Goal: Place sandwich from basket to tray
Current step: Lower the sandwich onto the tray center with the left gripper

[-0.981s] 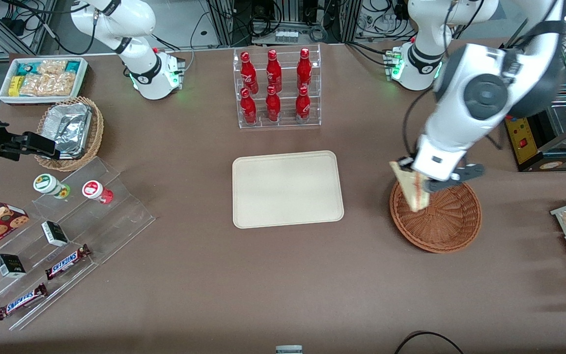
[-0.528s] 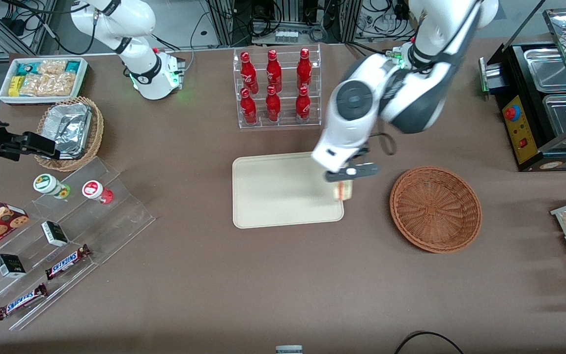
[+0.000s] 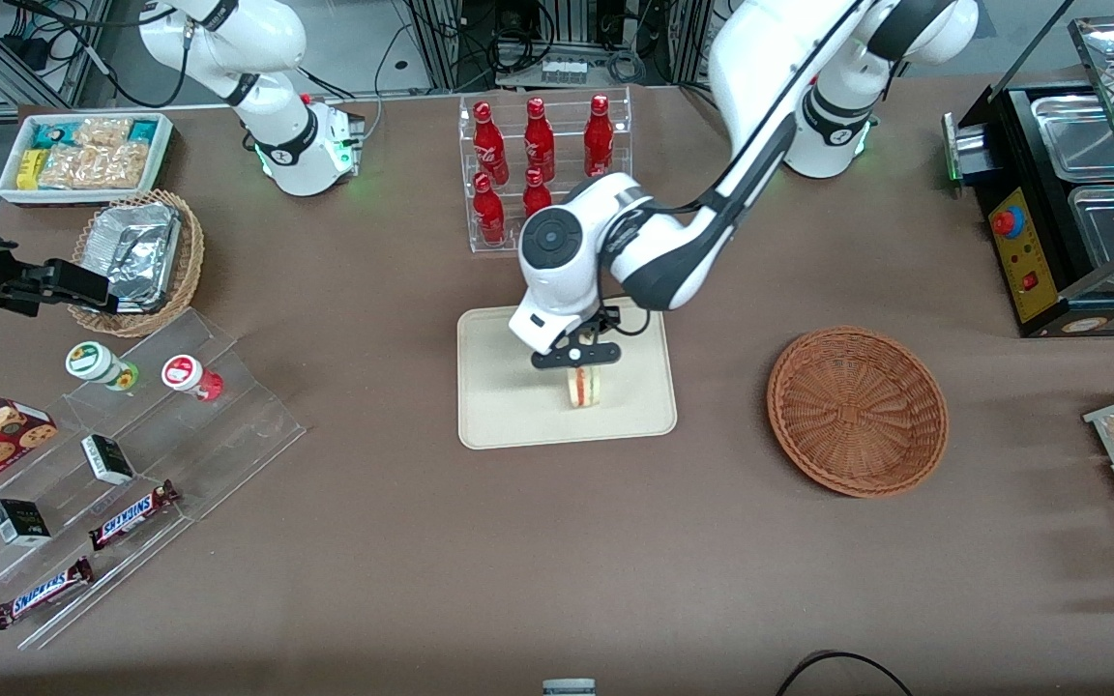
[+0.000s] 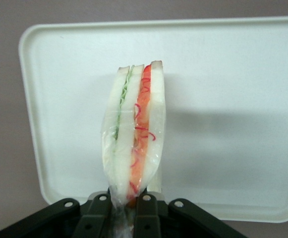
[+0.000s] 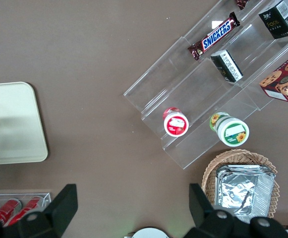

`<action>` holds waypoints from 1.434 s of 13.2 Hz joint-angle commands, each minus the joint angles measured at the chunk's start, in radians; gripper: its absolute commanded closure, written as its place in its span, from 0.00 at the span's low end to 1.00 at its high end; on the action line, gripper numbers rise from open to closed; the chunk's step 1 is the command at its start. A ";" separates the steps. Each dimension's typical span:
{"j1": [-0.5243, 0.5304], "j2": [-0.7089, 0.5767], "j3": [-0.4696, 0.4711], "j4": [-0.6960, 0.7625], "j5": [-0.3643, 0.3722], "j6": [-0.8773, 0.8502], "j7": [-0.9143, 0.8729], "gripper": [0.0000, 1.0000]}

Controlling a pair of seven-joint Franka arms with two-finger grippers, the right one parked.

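Observation:
The sandwich [image 3: 583, 387] [image 4: 135, 131], a clear-wrapped white wedge with red and green filling, hangs point-up from my left gripper [image 3: 577, 360] [image 4: 122, 204], which is shut on its narrow end. It is over the cream tray [image 3: 509, 387] [image 4: 233, 124], in the half of the tray nearer the front camera, and I cannot tell whether it touches the tray. The reddish-brown woven basket [image 3: 857, 411] sits beside the tray toward the working arm's end of the table, with nothing in it.
A clear rack of red bottles [image 3: 542, 174] stands just past the tray, farther from the front camera. Toward the parked arm's end are a clear stepped display with snacks [image 3: 122, 454], a foil-lined wicker basket [image 3: 136, 256] and a white bin of packets [image 3: 83, 155].
My gripper has carried the sandwich from above the basket, past the tray's edge, to over the tray's middle, and it hangs lower now.

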 commanded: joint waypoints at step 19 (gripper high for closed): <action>0.003 -0.096 0.020 -0.002 0.008 -0.064 -0.058 0.00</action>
